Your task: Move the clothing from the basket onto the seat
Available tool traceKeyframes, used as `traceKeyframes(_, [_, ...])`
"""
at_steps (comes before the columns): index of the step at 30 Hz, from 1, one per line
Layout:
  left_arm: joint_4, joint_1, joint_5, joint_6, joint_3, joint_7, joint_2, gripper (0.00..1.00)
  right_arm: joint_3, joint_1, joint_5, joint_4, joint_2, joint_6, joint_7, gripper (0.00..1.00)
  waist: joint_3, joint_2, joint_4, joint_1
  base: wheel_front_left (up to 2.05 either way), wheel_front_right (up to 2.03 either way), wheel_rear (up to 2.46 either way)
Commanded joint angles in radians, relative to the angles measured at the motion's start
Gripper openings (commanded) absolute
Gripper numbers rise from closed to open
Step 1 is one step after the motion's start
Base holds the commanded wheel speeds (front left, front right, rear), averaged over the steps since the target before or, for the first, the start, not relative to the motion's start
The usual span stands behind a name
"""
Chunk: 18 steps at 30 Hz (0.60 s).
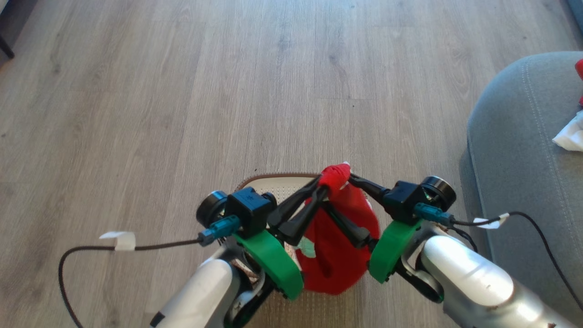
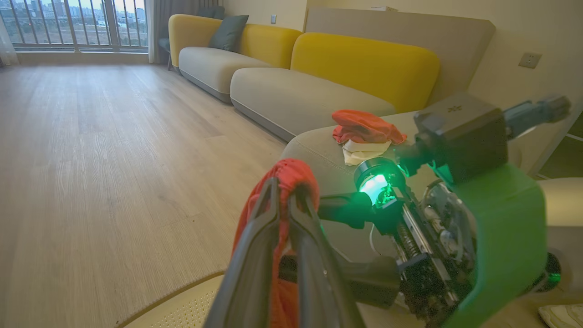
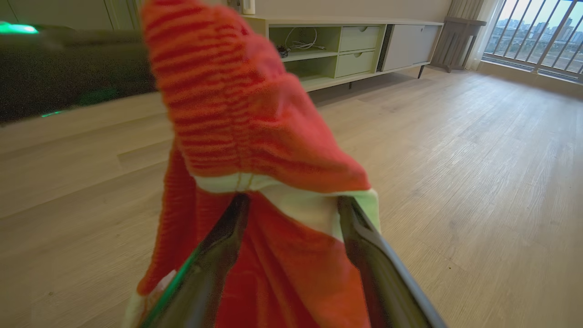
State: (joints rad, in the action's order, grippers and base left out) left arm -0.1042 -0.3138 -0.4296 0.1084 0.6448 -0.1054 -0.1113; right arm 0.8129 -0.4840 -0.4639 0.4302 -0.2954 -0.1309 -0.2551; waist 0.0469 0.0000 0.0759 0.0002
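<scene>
Left gripper (image 1: 326, 182) clenched on the clothing (image 1: 337, 259), which hangs over the basket (image 1: 273, 183); right gripper (image 1: 338, 193) spread wide beside it. Lift apparently done; transfer to the seat (image 1: 514, 150), already bearing another red garment (image 2: 364, 127), outstanding

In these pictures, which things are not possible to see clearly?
- Head view: inside of the basket, covered by the left tool and the hanging clothing.
- Head view: the cloth pile on the seat, cut by the right edge.
- Right wrist view: whether the open right tool touches the clothing; too blurred.
</scene>
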Motion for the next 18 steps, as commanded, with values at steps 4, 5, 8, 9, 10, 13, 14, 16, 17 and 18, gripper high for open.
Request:
traceKeyframes(4, [0.052,-0.062,-0.059,0.016,0.015,0.003,-0.012,0.00,0.100,-0.069,-0.083,-0.024,-0.033,0.000,-0.007,0.90,0.000,0.0000,0.001,-0.0002,0.00,0.00,0.00])
traceKeyframes(5, [0.051,-0.064,-0.070,0.018,0.022,0.003,-0.016,0.00,0.113,-0.075,-0.099,-0.027,-0.038,0.000,-0.007,0.45,0.000,0.0000,0.000,-0.0002,0.00,0.00,0.00])
traceKeyframes(8, [0.044,-0.070,-0.096,0.020,0.039,-0.006,-0.031,0.00,0.159,-0.090,-0.150,-0.036,-0.056,0.000,-0.007,0.00,-0.002,0.0000,-0.004,-0.0002,0.00,0.00,0.00])
traceKeyframes(9, [0.043,-0.072,-0.101,0.020,0.042,-0.009,-0.033,0.00,0.165,-0.093,-0.160,-0.038,-0.060,0.000,-0.007,0.00,-0.002,0.0000,-0.005,-0.0002,0.00,0.00,0.00])
traceKeyframes(10, [0.043,-0.072,-0.101,0.020,0.042,-0.009,-0.033,0.00,0.165,-0.093,-0.160,-0.038,-0.060,0.000,-0.007,0.00,-0.002,0.0000,-0.005,-0.0002,0.00,0.00,0.00])
traceKeyframes(13, [0.035,-0.078,-0.112,0.020,0.045,-0.016,-0.038,0.00,0.170,-0.096,-0.179,-0.044,-0.068,0.000,-0.007,0.00,-0.001,0.0000,-0.009,-0.0002,0.00,0.00,0.00])
traceKeyframes(14, [0.031,-0.080,-0.115,0.021,0.044,-0.020,-0.040,0.00,0.171,-0.095,-0.182,-0.044,-0.071,0.000,-0.007,0.00,-0.001,0.0000,-0.011,-0.0002,0.00,0.00,0.00])
traceKeyframes(16, [0.022,-0.081,-0.117,0.018,0.037,-0.028,-0.043,0.00,0.166,-0.093,-0.187,-0.045,-0.077,0.000,-0.007,0.00,0.000,0.0000,-0.015,-0.0002,0.00,0.00,0.00])
traceKeyframes(17, [0.017,-0.082,-0.115,0.016,0.034,-0.032,-0.045,0.17,0.163,-0.091,-0.188,-0.045,-0.081,0.000,-0.007,0.00,0.000,0.0000,-0.018,-0.0002,0.00,0.00,0.00])
traceKeyframes(18, [0.012,-0.081,-0.114,0.013,0.032,-0.037,-0.047,0.31,0.156,-0.089,-0.188,-0.046,-0.084,0.000,-0.007,0.00,0.000,0.0000,-0.020,-0.0002,0.00,0.00,0.00])
